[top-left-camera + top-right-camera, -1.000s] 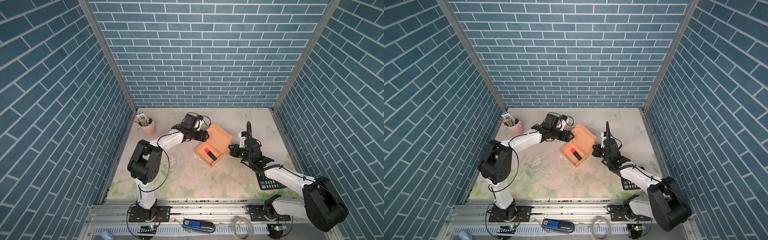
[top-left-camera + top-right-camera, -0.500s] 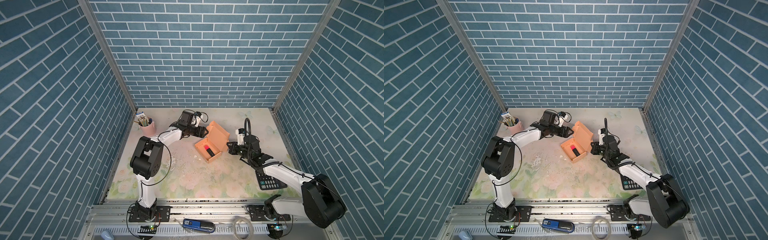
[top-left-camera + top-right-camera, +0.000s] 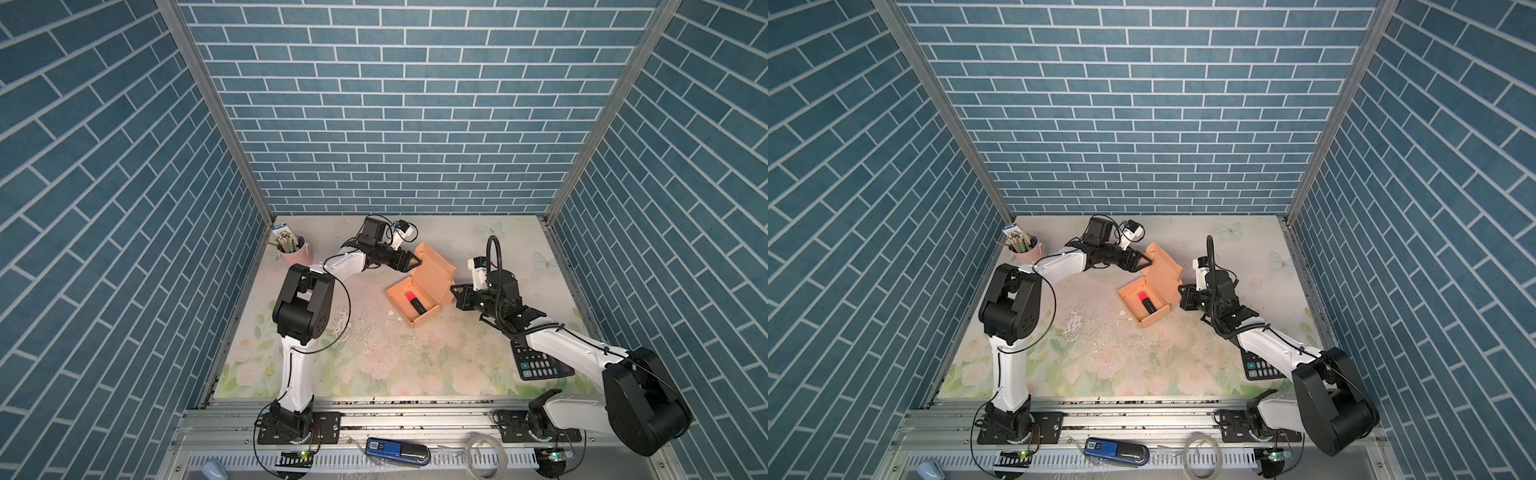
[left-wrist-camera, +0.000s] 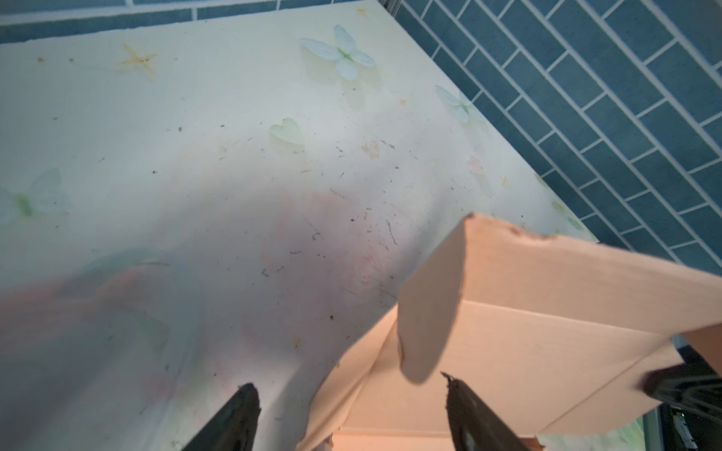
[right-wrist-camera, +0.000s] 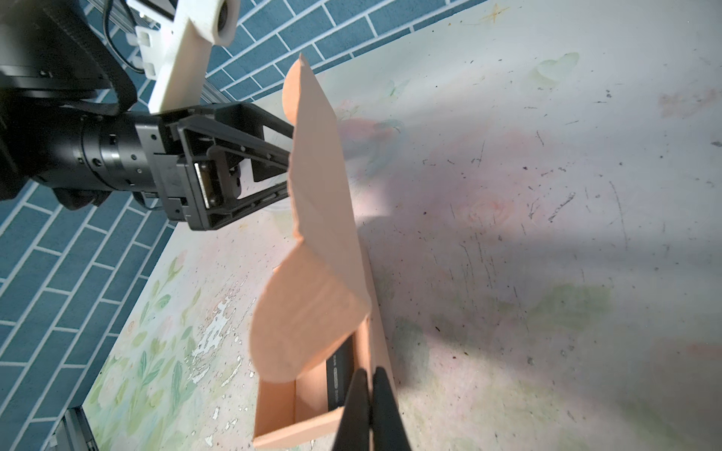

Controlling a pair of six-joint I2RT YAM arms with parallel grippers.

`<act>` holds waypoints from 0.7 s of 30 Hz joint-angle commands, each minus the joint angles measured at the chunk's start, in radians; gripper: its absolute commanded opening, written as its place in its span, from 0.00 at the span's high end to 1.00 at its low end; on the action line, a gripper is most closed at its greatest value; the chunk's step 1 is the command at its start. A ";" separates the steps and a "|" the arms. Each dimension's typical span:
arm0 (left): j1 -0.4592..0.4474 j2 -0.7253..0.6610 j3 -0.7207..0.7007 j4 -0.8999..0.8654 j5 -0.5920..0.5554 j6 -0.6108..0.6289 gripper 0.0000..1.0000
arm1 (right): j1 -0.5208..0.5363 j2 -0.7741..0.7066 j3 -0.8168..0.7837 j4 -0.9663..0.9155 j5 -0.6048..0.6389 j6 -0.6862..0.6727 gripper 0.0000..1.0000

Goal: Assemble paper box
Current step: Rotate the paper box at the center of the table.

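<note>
**While the box sits open, my hands are close by**

Though both my hands are by the box (image 3: 1163, 272), I cannot see either one holding it. It sits near the middle of the table (image 3: 374, 365). Its tray (image 3: 427, 318) lies flat and its lid (image 3: 434, 267) stands up, tilted back. A black tube (image 3: 415, 301) with a pink end lies in the tray.

My left hand (image 3: 412, 262) is spread wide, right at the lid's top edge. In the left wrist view a round flap (image 4: 429, 312) of the lid hangs between its fingers (image 4: 238, 414), which grip nothing.

My right hand (image 3: 454, 289) is pressed tight, its tips by the raised lid's right side. I cannot tell if any card is pinched there.

A calculator (image 3: 540, 368) lies partly under my right arm. A pink cup (image 3: 296, 255) of pens stands in the far left corner.
</note>
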 commanded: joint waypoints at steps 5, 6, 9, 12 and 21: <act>0.001 0.015 0.034 -0.015 0.107 0.026 0.33 | 0.004 -0.005 0.029 0.006 -0.021 -0.047 1.00; 0.000 0.011 0.028 -0.012 0.105 0.023 0.35 | 0.003 -0.004 0.030 0.009 -0.020 -0.046 1.00; 0.001 -0.014 0.003 -0.002 0.098 0.018 0.42 | 0.005 0.001 0.033 0.012 -0.018 -0.046 1.00; 0.001 -0.047 -0.043 0.031 0.068 0.002 0.51 | 0.005 0.004 0.036 0.013 -0.014 -0.046 1.00; 0.000 -0.130 -0.165 0.128 -0.034 -0.077 0.66 | 0.005 -0.002 0.038 0.011 -0.004 -0.045 1.00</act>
